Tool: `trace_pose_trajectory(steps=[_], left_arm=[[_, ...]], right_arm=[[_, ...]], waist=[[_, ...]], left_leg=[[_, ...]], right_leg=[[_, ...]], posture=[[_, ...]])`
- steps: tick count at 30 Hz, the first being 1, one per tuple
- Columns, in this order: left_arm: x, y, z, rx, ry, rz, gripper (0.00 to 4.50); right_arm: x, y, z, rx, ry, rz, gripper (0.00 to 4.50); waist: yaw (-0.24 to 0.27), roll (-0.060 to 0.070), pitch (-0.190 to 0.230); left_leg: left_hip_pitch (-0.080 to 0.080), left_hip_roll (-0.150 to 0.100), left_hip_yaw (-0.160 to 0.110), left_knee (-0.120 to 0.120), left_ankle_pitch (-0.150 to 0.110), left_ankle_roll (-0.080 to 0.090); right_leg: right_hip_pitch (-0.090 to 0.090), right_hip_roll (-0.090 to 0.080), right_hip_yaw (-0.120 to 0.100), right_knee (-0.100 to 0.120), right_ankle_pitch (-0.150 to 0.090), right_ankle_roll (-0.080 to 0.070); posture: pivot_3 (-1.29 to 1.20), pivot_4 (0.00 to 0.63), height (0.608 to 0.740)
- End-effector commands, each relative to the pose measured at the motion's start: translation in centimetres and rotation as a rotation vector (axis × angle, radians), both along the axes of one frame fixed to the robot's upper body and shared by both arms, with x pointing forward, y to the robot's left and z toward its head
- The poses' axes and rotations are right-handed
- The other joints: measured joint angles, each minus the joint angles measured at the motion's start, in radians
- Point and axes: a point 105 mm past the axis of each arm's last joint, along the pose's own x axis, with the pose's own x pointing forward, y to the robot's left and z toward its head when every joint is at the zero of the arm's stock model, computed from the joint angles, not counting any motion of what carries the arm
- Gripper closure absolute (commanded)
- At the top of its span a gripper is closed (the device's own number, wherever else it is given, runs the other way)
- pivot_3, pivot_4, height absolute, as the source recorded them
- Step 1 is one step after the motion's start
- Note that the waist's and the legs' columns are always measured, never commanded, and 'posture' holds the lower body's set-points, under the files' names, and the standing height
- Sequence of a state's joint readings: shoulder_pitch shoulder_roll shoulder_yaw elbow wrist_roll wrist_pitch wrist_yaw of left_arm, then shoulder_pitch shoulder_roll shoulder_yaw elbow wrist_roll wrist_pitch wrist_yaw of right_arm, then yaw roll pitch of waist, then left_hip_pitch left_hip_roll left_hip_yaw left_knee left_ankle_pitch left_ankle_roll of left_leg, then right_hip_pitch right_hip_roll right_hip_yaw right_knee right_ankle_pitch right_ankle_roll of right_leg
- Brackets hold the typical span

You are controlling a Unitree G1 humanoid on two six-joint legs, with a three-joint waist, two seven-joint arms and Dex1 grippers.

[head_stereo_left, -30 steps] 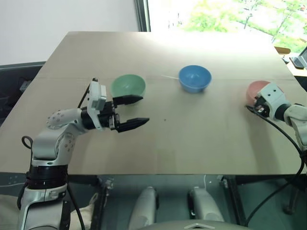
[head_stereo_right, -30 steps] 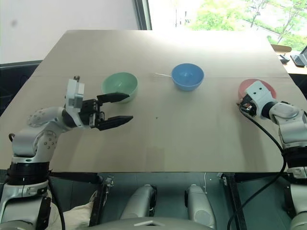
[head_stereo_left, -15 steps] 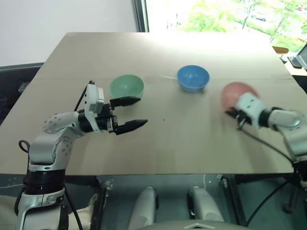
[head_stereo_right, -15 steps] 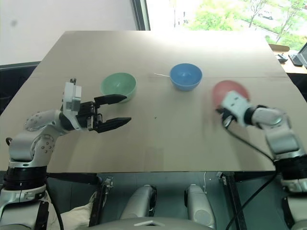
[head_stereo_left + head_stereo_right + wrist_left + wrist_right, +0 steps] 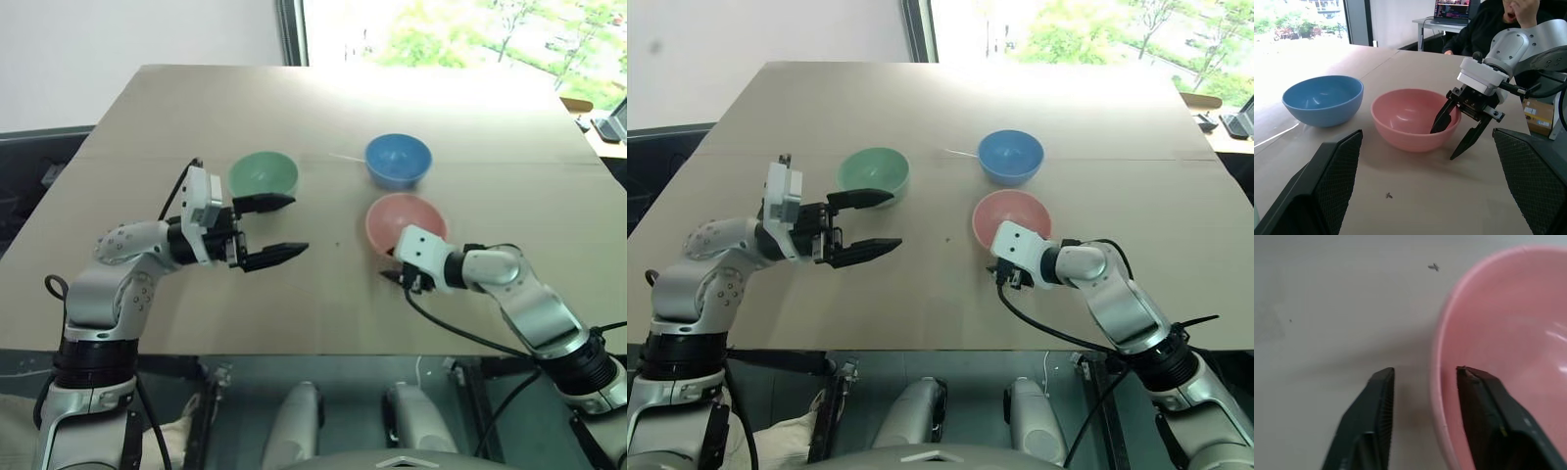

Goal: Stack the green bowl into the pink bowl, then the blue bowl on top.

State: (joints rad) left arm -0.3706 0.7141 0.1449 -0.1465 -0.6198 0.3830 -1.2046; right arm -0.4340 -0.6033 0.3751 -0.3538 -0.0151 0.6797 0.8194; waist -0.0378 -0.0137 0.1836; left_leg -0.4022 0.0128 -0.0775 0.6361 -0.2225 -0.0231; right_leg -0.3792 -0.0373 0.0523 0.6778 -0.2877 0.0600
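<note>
On the near part of the light wooden table (image 5: 323, 323), the right gripper (image 5: 1457, 131) straddles the near rim of the small round salmon-pink plastic bowl (image 5: 406, 222): one black finger sits inside the bowl, the other outside the wall, and the jaws stand apart with a gap on either side of the rim, not clamped on it. The pink bowl rests upright on the table (near its middle). To the robot's left, the left gripper (image 5: 271, 228) hovers above the table with its fingers spread wide and nothing between them, pointing toward the pink bowl. Just beyond its upper finger sits the small round mint-green plastic bowl (image 5: 263, 176). Farther back, just behind the pink bowl, stands the small round medium-blue plastic bowl (image 5: 398, 159), apart from it.
</note>
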Motion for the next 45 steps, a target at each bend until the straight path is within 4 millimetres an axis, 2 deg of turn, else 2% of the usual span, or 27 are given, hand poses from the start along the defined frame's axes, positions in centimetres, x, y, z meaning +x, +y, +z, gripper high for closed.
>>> trace_pose_trajectory(steps=[1,3,5,7,8,11,13,16,18,20,22,24,29,34,42,43,44,45], left_arm=[[-0.2,-0.2,0.7,0.004,-0.049,-0.006,0.0],[-0.2,-0.3,0.6,0.006,-0.052,-0.006,0.0],[-0.2,-0.4,0.6,0.003,-0.057,0.001,0.0],[0.0,-0.3,0.6,-0.001,-0.065,0.022,0.0],[0.6,0.0,0.6,-0.003,-0.079,0.079,0.0],[2.1,0.9,0.6,0.005,-0.096,0.237,0.0],[3.1,2.2,0.3,0.074,-0.123,0.396,0.0],[3.4,3.3,0.2,0.102,-0.115,0.478,0.0],[4.2,4.4,0.2,0.175,-0.118,0.591,0.0],[5.6,5.6,-0.3,0.381,-0.115,0.719,0.0],[5.9,5.3,0.2,0.532,-0.17,0.714,0.0],[6.2,4.5,1.1,0.551,-0.184,0.708,0.0],[7.3,3.5,0.9,0.687,-0.223,0.694,0.0],[8.8,3.1,-0.4,0.77,-0.198,0.684,0.0],[10.5,2.5,-1.8,0.836,-0.203,0.652,0.0],[10.6,2.4,-1.9,0.845,-0.202,0.643,0.53],[10.6,2.4,-2.0,0.851,-0.201,0.637,0.79],[10.7,2.4,-2.0,0.851,-0.205,0.634,1.27]], right_arm=[[-0.4,0.7,5.8,0.218,-0.042,0.01,1.22],[-0.6,1.2,9.4,0.352,-0.043,0.039,1.22],[0.0,1.0,12.2,0.379,-0.114,0.06,1.22],[1.0,0.7,13.7,0.378,-0.174,0.048,1.22],[2.2,0.3,14.1,0.359,-0.211,0.013,1.22],[4.3,-0.5,14.1,0.31,-0.272,-0.044,1.22],[4.3,-0.2,14.2,0.335,-0.294,-0.007,1.22],[5.1,-0.2,13.3,0.309,-0.317,0.001,1.22],[4.7,0.7,13.3,0.329,-0.304,0.05,1.22],[3.0,2.4,14.2,0.407,-0.286,0.163,1.22],[1.2,3.3,14.9,0.461,-0.285,0.269,1.22],[-0.5,3.7,15.1,0.496,-0.293,0.349,1.22],[-2.8,2.8,14.3,0.53,-0.246,0.4,1.22],[-2.8,1.5,13.6,0.523,-0.228,0.309,1.22],[-2.8,0.0,13.6,0.564,-0.204,0.189,1.22],[-2.8,-0.2,13.6,0.565,-0.207,0.177,1.19],[-2.8,-0.3,13.6,0.565,-0.208,0.168,1.19],[-2.9,-0.4,13.6,0.565,-0.213,0.159,1.19]], waist=[[-0.001,0.0,0.0],[-0.005,0.0,0.001],[-0.006,0.001,0.001],[-0.004,0.001,0.001],[-0.001,0.0,0.001],[0.003,0.0,0.001],[0.0,0.0,0.001],[-0.007,0.0,0.001],[-0.007,0.0,0.001],[-0.006,0.0,0.001],[-0.003,0.0,0.001],[0.001,0.0,0.002],[0.005,-0.001,0.001],[-0.004,0.0,0.001],[-0.001,-0.001,0.001],[-0.001,0.0,0.001],[-0.001,-0.001,0.001],[-0.001,-0.001,0.001]], left_leg=[[0.0,0.0,0.0,0.0,0.0,0.0],[0.0,0.0,0.0,0.0,0.0,0.0],[0.001,0.001,0.0,0.0,0.0,0.0],[0.001,0.001,0.0,0.0,0.0,0.0],[0.001,0.001,0.0,0.0,0.0,0.0],[0.0,0.0,-0.001,0.0,0.0,0.0],[-0.001,-0.001,0.0,0.0,0.0,0.0],[-0.003,-0.001,0.0,-0.001,0.0,0.0],[-0.007,0.0,0.0,0.0,0.0,0.0],[-0.013,0.0,-0.001,0.001,0.0,0.0],[-0.015,0.0,-0.001,0.001,0.0,0.0],[-0.015,-0.001,-0.002,0.001,0.0,0.0],[-0.016,-0.002,-0.002,0.002,0.0,0.0],[-0.015,-0.001,-0.002,0.002,0.0,0.0],[-0.015,-0.001,-0.001,0.003,0.0,0.0],[-0.015,-0.001,-0.001,0.003,0.0,0.0],[-0.015,-0.001,-0.001,0.003,0.0,0.0],[-0.015,-0.001,-0.001,0.003,0.0,0.0]], right_leg=[[0.0,0.0,0.0,0.0,0.0,0.0],[0.0,0.0,0.0,0.001,0.0,0.0],[0.0,0.001,0.0,0.001,0.0,0.0],[0.0,0.001,0.0,0.001,0.0,0.0],[0.0,0.001,0.0,0.001,0.0,0.0],[0.0,0.0,-0.001,0.0,0.0,0.0],[-0.001,-0.001,0.0,0.0,0.0,0.0],[-0.004,-0.001,0.0,0.0,0.0,0.0],[-0.008,-0.001,0.0,0.001,0.0,0.0],[-0.015,0.0,0.0,0.004,0.001,0.0],[-0.017,0.0,-0.001,0.005,0.001,0.0],[-0.016,0.0,-0.001,0.004,0.0,0.0],[-0.015,-0.001,-0.002,0.001,0.0,0.0],[-0.016,0.0,-0.002,0.005,0.0,0.0],[-0.016,0.001,-0.001,0.005,0.0,0.0],[-0.016,0.001,-0.001,0.005,0.0,0.0],[-0.016,0.001,-0.001,0.005,0.0,0.0],[-0.016,0.0,-0.001,0.005,0.0,0.0]], posture=[[0.0,0.15,0.74],[0.0,0.15,0.74],[0.0,0.15,0.74],[0.0,0.15,0.74],[0.0,0.15,0.74],[0.0,0.15,0.74],[0.0,0.15,0.74],[0.0,0.15,0.74],[0.0,0.15,0.74],[0.0,0.15,0.74],[0.0,0.15,0.74],[0.0,0.15,0.74],[0.0,0.15,0.74],[0.0,0.15,0.74],[0.0,0.15,0.74],[0.0,0.15,0.74],[0.0,0.15,0.74],[0.0,0.15,0.74]])
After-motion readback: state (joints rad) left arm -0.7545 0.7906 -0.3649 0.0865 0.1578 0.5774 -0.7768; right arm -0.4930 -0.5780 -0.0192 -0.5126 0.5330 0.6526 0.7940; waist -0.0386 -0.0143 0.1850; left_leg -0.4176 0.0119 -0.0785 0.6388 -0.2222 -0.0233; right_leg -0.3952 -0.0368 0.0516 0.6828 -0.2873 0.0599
